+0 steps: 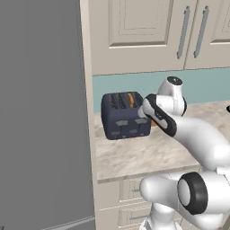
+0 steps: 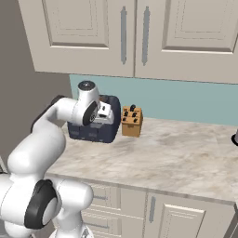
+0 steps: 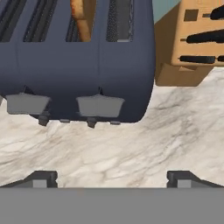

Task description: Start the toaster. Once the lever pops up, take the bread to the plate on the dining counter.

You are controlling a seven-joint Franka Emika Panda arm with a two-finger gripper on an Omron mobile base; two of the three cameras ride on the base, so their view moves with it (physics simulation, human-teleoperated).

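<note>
The dark navy toaster (image 1: 122, 117) (image 2: 103, 132) (image 3: 78, 65) stands at the left end of a marbled counter, against the teal back wall. A golden-brown bread (image 1: 130, 99) (image 3: 82, 19) slice sticks up from one of its slots. Two grey lever panels (image 3: 99, 106) sit about halfway up the toaster's front. My gripper (image 3: 111, 178) (image 2: 107, 115) hovers just in front of the toaster, above the counter, open with nothing between its fingertips (image 3: 41, 179). The plate and the dining counter are out of view.
A brown knife block (image 2: 131, 122) (image 3: 192, 39) stands right beside the toaster. A tall grey panel (image 1: 40, 112) rises left of the counter, and cream wall cabinets (image 2: 135, 32) hang above. The marbled counter (image 2: 176, 158) stretches right to a dark object (image 2: 235, 137) at the edge.
</note>
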